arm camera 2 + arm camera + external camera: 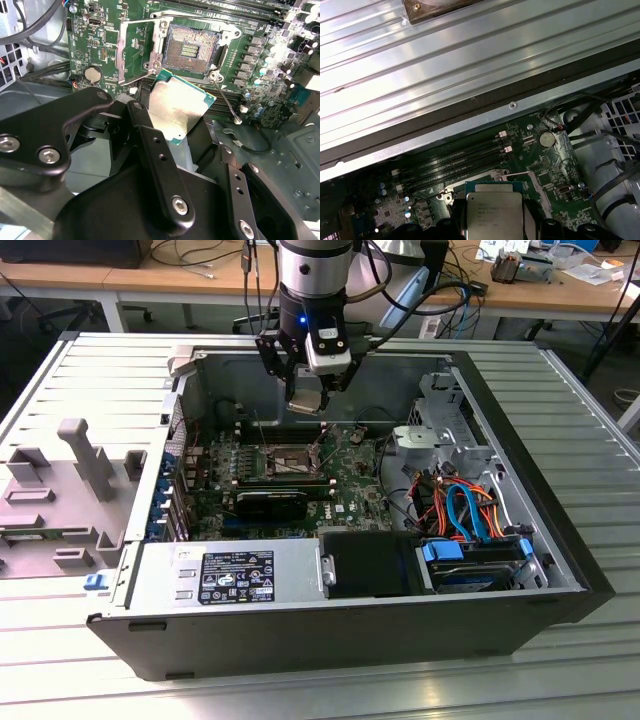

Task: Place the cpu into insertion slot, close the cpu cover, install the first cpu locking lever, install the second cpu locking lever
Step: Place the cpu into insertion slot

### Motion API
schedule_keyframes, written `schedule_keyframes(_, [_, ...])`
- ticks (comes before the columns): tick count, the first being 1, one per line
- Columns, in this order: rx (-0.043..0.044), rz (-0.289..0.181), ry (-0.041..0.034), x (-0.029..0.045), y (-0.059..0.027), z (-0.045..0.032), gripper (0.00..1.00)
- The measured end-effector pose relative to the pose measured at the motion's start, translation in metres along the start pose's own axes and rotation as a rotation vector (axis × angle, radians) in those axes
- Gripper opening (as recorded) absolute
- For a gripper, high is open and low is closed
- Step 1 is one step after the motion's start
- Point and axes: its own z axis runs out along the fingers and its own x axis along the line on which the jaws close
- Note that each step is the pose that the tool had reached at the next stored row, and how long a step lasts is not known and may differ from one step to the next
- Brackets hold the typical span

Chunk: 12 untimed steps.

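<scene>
While the jaws are clamped on two edges of the cpu [177, 107], it's hanging tilted over the motherboard [95, 45], close to the bare insertion slot [192, 47] but not in it yet. The cpu cover [121, 50] is flipped open beside the slot.

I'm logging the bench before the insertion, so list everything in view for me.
computer case: one, black, open on the table
table: one, ribbed silver, under the case
motherboard: one, green, inside the case
insertion slot: one, dark with silver rim, empty, on the motherboard
cpu cover: one, silver, swung open beside the slot
power supply: one, grey, inside the case beside the motherboard
cpu: one, silver-grey, held above the motherboard
gripper: one, black, shut on the cpu
</scene>
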Motion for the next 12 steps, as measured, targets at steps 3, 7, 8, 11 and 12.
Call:
schedule_keyframes(3, [-0.0001,0.002,-0.0002,0.0,0.0,0.0,0.54])
schedule_keyframes(7, [-0.0001,0.005,-0.0005,0.0,0.0,0.0,0.54])
schedule_keyframes(8, [-0.0001,0.006,-0.0005,0.0,0.0,0.0,0.54])
schedule_keyframes(11, [-0.0002,0.007,-0.0007,0.0,0.0,0.0,0.54])
schedule_keyframes(12, [-0.0002,0.008,-0.0007,0.0,0.0,0.0,0.54])
